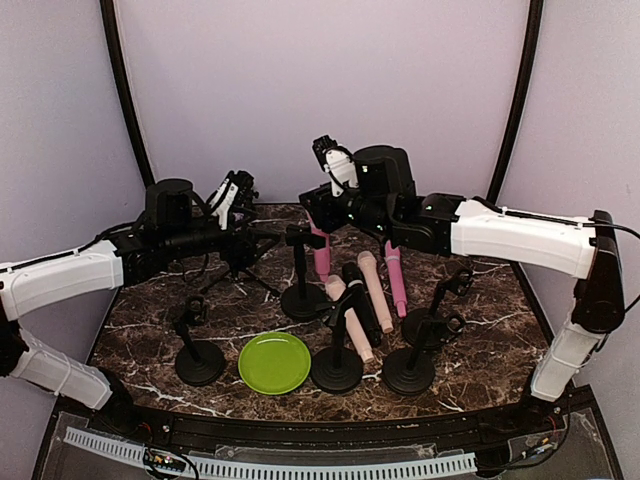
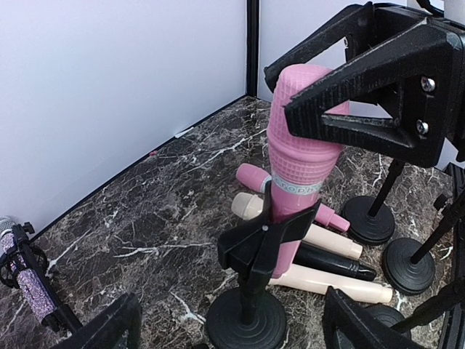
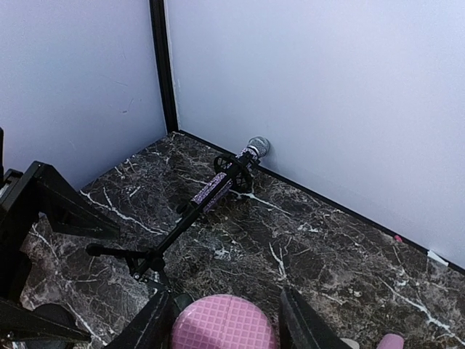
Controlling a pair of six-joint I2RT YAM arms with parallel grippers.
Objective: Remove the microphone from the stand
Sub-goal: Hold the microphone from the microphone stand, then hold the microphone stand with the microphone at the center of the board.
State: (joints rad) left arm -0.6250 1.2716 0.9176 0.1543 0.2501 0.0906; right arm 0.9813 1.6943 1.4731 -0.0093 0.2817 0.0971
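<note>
Robot lab test cell. Tell-tales: a dark marble-patterned tabletop (image 1: 150, 310) is boxed in on three sides by plain pale-lilac backdrop panels (image 1: 320, 80), with black curved frame poles (image 1: 122, 90) at its back corners. Two white-and-black robot arms (image 1: 520, 238) are mounted at its near edge, beside a white slotted cable duct (image 1: 300, 466). On it are staged props: several identical black round-base microphone stands (image 1: 200, 360), a lime-green round plate (image 1: 274, 362) and a pink plastic microphone (image 2: 298, 160) clipped in one stand.
</note>
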